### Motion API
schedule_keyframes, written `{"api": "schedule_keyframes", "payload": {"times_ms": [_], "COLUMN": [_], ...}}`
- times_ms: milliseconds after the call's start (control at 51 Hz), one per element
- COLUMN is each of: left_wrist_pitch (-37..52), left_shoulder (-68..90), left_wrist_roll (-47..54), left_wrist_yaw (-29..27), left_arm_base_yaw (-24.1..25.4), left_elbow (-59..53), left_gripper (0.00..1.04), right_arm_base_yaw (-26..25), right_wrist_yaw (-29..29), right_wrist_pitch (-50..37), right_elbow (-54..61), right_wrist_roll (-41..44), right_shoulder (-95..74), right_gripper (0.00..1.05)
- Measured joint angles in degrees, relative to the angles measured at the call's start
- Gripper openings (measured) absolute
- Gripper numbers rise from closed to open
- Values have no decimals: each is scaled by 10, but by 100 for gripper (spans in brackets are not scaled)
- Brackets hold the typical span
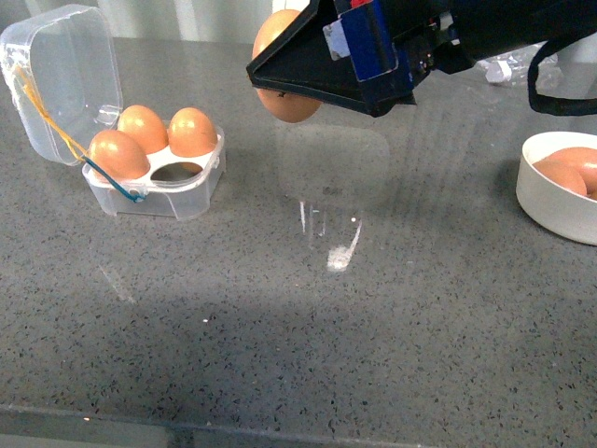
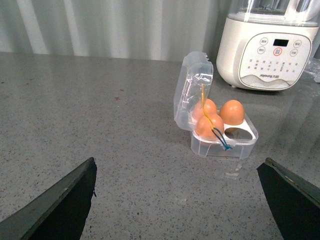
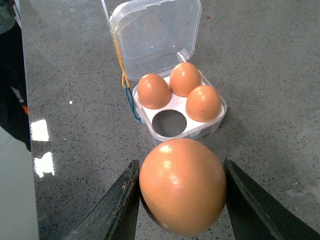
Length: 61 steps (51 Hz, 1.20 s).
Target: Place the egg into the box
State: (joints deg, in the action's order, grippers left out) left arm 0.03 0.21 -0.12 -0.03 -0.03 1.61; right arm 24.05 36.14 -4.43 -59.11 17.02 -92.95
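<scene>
My right gripper [image 1: 284, 70] is shut on the egg [image 1: 280, 103], an orange-brown egg held in the air above the counter, right of the box. In the right wrist view the egg [image 3: 182, 185] sits between both fingers [image 3: 120, 205]. The box [image 1: 154, 182] stands open at the left, its clear lid [image 1: 61, 79] tipped back, with three brown eggs inside and one empty cell [image 1: 177, 171] at the front right. The empty cell [image 3: 170, 122] faces the held egg. The box [image 2: 222, 145] lies ahead of my left gripper [image 2: 177, 200], which is open, empty and out of the front view.
A round white bowl [image 1: 541, 201] with more brown eggs sits at the right edge. A white kitchen appliance [image 2: 267, 45] stands behind the box. Yellow and blue cords [image 1: 56, 131] hang at the box's left side. The grey speckled counter [image 1: 326, 336] has a front edge near me.
</scene>
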Motion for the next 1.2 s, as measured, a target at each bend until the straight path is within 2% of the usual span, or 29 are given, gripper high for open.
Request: {"api": "schedule_keyframes", "payload": {"times_ms": [235,510,863,1196], "left_wrist_pitch": [0,0,0,0], "left_shoulder": [0,0,0,0], "left_wrist_roll": [0,0,0,0], "left_wrist_yaw": [0,0,0,0], "left_arm_base_yaw": [0,0,0,0], "left_elbow": [0,0,0,0], "left_gripper": [98,98,98,98], "right_arm_base_yaw": [16,50,79,80], "right_wrist_yaw": [13,2,-24,-44], "right_wrist_pitch": [-13,-10,25,28], "right_elbow": [-63,-139,-179,-186], "right_wrist_roll": [-13,-47,-36,-26], "right_shoulder": [-72,-139,-183,-207], "right_gripper": [42,42,42,42]}}
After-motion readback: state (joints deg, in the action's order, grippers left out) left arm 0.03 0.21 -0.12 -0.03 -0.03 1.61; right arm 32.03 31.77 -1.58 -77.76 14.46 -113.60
